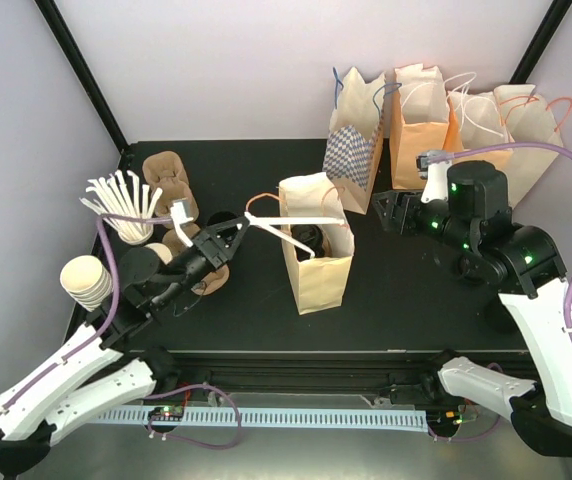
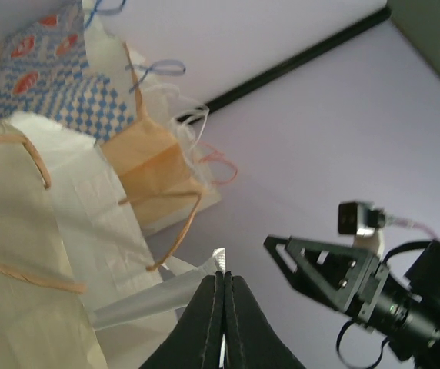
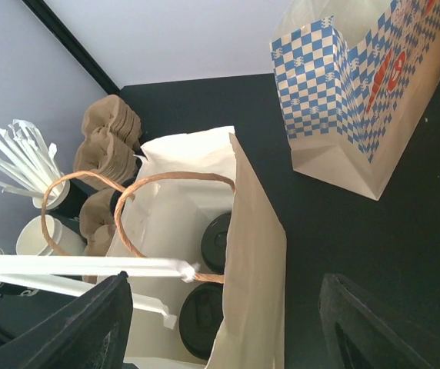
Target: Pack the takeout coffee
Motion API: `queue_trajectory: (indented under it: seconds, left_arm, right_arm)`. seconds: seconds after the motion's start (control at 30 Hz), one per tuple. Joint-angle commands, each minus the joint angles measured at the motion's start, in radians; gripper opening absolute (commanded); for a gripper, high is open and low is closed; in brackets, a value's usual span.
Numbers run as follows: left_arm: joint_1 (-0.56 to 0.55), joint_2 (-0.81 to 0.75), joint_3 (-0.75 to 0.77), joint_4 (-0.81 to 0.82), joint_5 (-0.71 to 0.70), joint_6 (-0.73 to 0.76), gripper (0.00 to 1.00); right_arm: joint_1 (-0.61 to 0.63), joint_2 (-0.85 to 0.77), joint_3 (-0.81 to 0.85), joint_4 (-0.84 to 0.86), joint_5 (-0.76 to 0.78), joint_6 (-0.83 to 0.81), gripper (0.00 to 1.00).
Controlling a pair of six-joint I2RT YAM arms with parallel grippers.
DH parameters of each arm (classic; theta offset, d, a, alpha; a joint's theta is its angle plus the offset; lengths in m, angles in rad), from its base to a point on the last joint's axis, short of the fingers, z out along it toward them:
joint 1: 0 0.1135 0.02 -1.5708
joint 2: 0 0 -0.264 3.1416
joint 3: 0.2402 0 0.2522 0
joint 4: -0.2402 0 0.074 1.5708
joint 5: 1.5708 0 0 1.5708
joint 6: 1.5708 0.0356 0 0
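Way off to the left of the left pincer we had a stack of cream cups (image 1: 86, 283) and a holder of wrapped straws (image 1: 124, 205), with brown sleeves (image 1: 164, 172) further back. The left pincer (image 1: 238, 230) was clamped tight on two wrapped straws (image 1: 301, 221), which poked past its tips over the mouth of the cream paper bag (image 1: 318, 275). The takeout coffee (image 3: 215, 240) sat down inside that bag, just right of those tips. Only a black lid showed, with a second black lid (image 3: 199, 309) next to it and the cup sides hidden. Right of the bag, the right pincer (image 1: 394, 212) hung with jaws wide, holding nothing, a checkered bag (image 1: 354, 150) close by.
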Motion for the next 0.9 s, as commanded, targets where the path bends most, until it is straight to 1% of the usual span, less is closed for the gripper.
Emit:
queue_trajectory:
  seconds: [0.0, 0.13, 0.47, 0.57, 0.73, 0.8, 0.87]
  left_arm:
    - [0.007, 0.069, 0.127, -0.115, 0.167, 0.118, 0.02]
    - [0.007, 0.079, 0.177, -0.192, 0.171, 0.174, 0.02]
    - [0.008, 0.061, 0.203, -0.318, 0.065, 0.207, 0.01]
    - [0.008, 0.115, 0.235, -0.306, 0.096, 0.240, 0.02]
    - [0.008, 0.274, 0.339, -0.245, 0.186, 0.299, 0.02]
    - [0.008, 0.340, 0.428, -0.272, 0.188, 0.337, 0.02]
    - [0.008, 0.407, 0.526, -0.342, 0.167, 0.389, 0.01]
  right_arm:
    - [-0.005, 0.002, 0.001, 0.019, -0.013, 0.006, 0.69]
    - [-0.004, 0.001, 0.002, 0.016, -0.016, 0.008, 0.69]
    - [-0.004, -0.008, -0.021, 0.019, -0.015, 0.017, 0.69]
    - [-0.004, -0.010, -0.028, 0.020, -0.017, 0.022, 0.69]
    - [-0.004, -0.003, -0.030, 0.032, -0.021, 0.026, 0.71]
    - [-0.004, 0.002, -0.027, 0.033, -0.020, 0.027, 0.72]
    - [-0.004, 0.004, -0.025, 0.037, -0.019, 0.028, 0.72]
